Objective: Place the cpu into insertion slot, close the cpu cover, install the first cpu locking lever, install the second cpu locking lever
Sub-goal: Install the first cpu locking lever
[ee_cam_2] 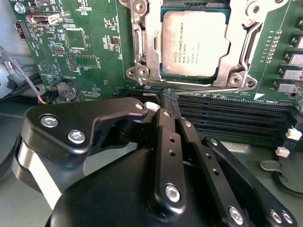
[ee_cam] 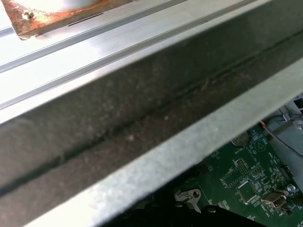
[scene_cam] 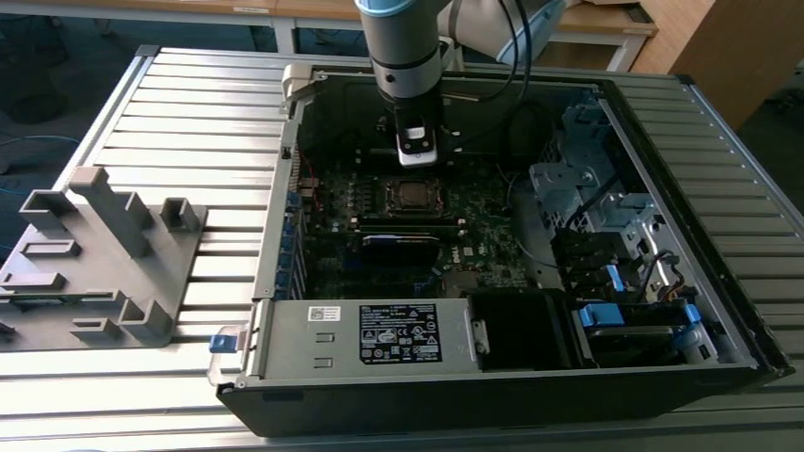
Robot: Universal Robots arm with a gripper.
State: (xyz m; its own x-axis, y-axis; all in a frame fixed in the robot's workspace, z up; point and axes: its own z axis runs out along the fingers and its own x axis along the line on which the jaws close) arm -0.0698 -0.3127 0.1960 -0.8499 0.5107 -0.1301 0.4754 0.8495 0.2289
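A: Exterior view first. Where is the arm?

B: It reaches down into the open computer case [scene_cam: 703,311] in the upper middle of the frame. The gripper [scene_cam: 417,162] hangs just above the insertion slot [scene_cam: 413,196], which sits on the motherboard [scene_cam: 484,250] at frame centre. I think the cpu [scene_cam: 413,195] already lies in the slot, but it is small there and I can't be sure from this view.

A: And the second wrist view?

B: Clearer. The cpu [ee_cam_2: 193,43] lies flat in the insertion slot [ee_cam_2: 162,71] at upper centre, its silvery top facing up. It is nearly square, so no long axis to speak of; its edges run with the socket's edges. The cpu cover [ee_cam_2: 147,38] frames it, lying around its edges. The gripper [ee_cam_2: 169,103] fills the lower half, its fingertips pressed together and holding nothing, ending just below the socket's lower edge, apart from the chip. Memory slots [ee_cam_2: 236,118] run across right of the fingers [ee_cam_2: 165,137].

A: First wrist view?

B: A metal case edge [ee_cam: 189,146] crosses diagonally; a corner of the motherboard [ee_cam: 236,179] shows at lower right.
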